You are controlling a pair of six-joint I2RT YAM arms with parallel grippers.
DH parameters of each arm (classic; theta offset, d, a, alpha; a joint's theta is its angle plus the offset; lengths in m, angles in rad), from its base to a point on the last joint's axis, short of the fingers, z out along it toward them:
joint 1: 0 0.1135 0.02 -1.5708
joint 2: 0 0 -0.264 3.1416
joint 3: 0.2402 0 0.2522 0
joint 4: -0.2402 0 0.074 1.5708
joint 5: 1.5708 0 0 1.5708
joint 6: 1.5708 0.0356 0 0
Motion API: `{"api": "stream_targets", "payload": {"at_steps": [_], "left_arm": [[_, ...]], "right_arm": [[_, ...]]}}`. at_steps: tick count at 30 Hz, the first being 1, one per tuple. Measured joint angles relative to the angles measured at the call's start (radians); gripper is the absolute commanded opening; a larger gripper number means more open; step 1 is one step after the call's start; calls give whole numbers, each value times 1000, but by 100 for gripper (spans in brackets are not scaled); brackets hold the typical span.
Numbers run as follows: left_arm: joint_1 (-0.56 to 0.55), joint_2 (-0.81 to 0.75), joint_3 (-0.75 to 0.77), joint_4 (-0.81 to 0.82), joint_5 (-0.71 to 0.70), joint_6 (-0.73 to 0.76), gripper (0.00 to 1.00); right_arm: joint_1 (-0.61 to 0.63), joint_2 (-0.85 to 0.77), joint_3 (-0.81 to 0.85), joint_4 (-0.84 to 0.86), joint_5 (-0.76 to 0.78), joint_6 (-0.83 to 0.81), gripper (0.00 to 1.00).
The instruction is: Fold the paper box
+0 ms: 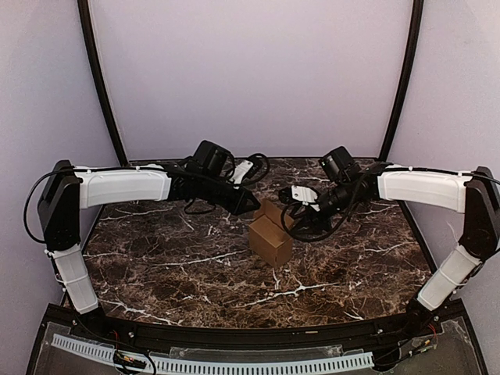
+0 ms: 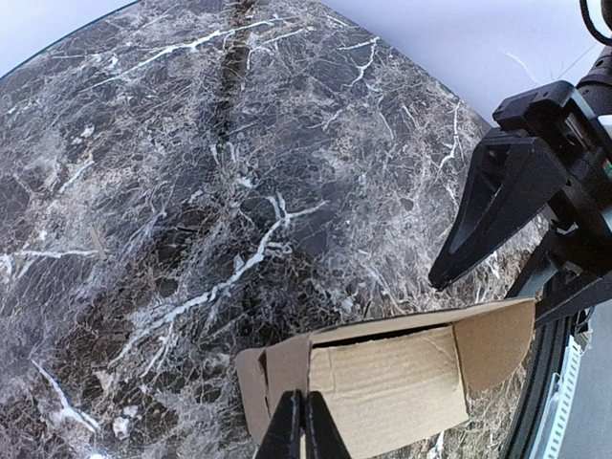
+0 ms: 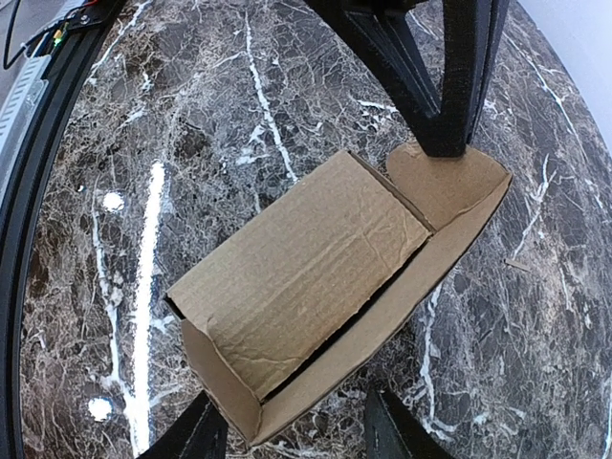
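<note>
The paper box point(image 1: 270, 241) is a small brown cardboard box on the marble table, partly folded, with its top panel down and its end flaps standing open. It fills the right wrist view point(image 3: 306, 277) and sits low in the left wrist view point(image 2: 387, 387). My left gripper point(image 1: 254, 205) is shut, and its tips point(image 2: 304, 421) rest at the box's far end flap, holding nothing. My right gripper point(image 1: 303, 217) is open. Its fingers point(image 3: 196, 435) stand either side of the box's other end, not touching it.
The dark marble table point(image 1: 156, 258) runs out to a black raised rim point(image 3: 38, 191) at the near edge. Black cables point(image 1: 258, 166) loop around the arms. Lavender walls close in the back and sides.
</note>
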Motion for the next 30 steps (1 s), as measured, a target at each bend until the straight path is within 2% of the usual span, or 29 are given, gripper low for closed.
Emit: {"api": "stream_targets", "payload": {"at_steps": [9, 30], "left_arm": [[-6, 0, 0, -8, -21, -7, 1], [-16, 0, -7, 2, -28, -29, 1]], "right_arm": [[11, 0, 0, -8, 1, -25, 51], [22, 0, 0, -37, 6, -49, 50]]}}
